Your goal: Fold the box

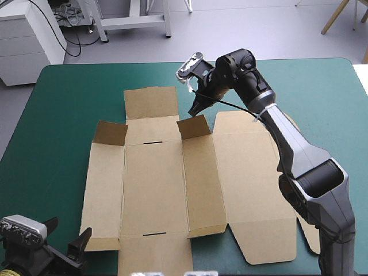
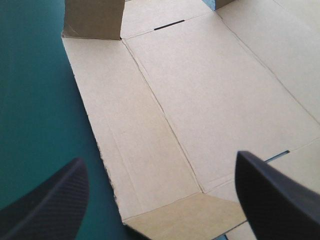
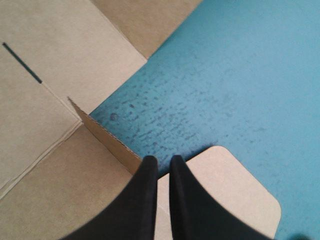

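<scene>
The box (image 1: pixel 155 184) lies opened out in the middle of the teal-green table (image 1: pixel 57 115), its length running from the near edge toward the far one. Most of it is flat. Two small flaps stand up in its far part: the left flap (image 1: pixel 112 133) and the right flap (image 1: pixel 194 127), with a flat panel and a thin slot between them.

My right gripper (image 3: pixel 160 165) is above the far upper corner of the right flap. Its black fingers are all but closed, with only a thin slit between them. The flap's top edge lies well below that slit (so I have no board pinched there). Just beside the fingers lies the rounded corner of the wide panel (image 1: pixel 247 172), flat on the table, with bare table beyond it.

My left gripper (image 2: pixel 161 160) hangs over the near left corner of the box, well apart from the right one. Its fingers stand wide apart and hold nothing. Below them I see the left side panel lying flat with its creases (the table shows just beside it). The left flap is upright farther ahead.
</scene>
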